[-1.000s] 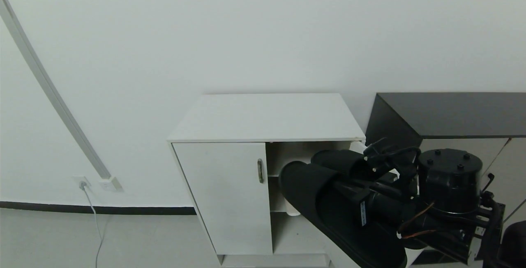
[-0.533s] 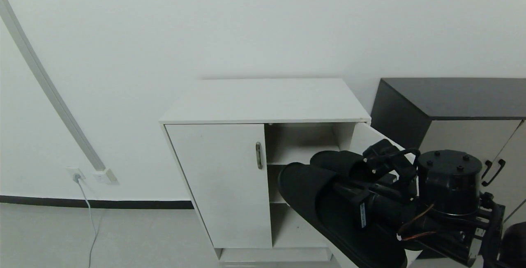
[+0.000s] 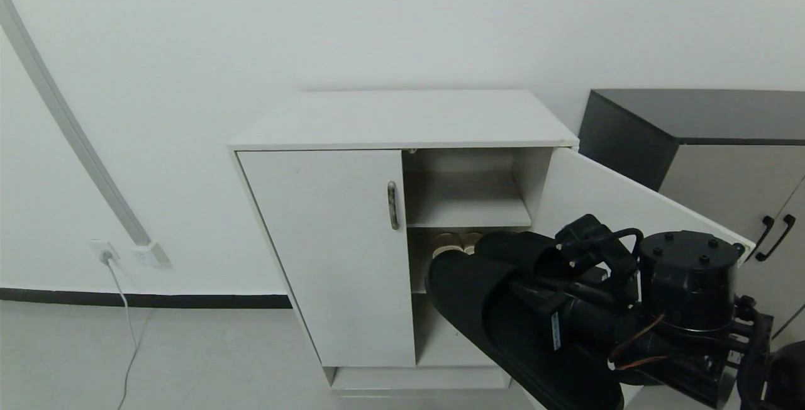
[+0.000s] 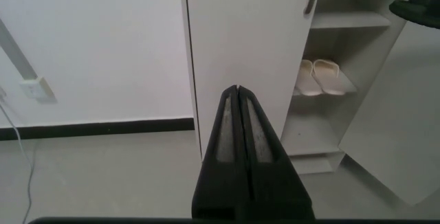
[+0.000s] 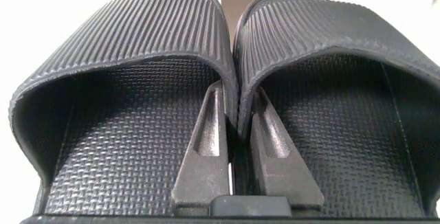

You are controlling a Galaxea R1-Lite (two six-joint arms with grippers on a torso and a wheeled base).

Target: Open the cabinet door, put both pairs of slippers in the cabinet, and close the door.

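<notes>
The white cabinet [image 3: 402, 117] stands against the wall, its left door [image 3: 327, 253] closed and its right door [image 3: 604, 202] swung open. A beige pair of slippers [image 3: 456, 243] lies on the middle shelf, and the beige pair [image 4: 320, 76] also appears in the left wrist view. My right gripper [image 5: 237, 148] is shut on the black slippers [image 5: 227, 52], pinching their two inner strap walls together. The black slippers [image 3: 490, 290] hang in front of the open compartment, outside it. My left gripper [image 4: 237, 93] is shut and empty, low in front of the closed door.
A dark cabinet [image 3: 692, 114] with black handles stands right beside the open door. A wall socket with a cable [image 3: 104, 253] and a slanted conduit [image 3: 63, 121] are at the left. The bottom shelf [image 3: 443, 344] and top shelf [image 3: 465, 205] hold nothing.
The head camera has shifted: the cabinet sits higher in the picture, and more of its shelves and the beige slippers have come into sight. My right arm holds the black slippers the same way.
</notes>
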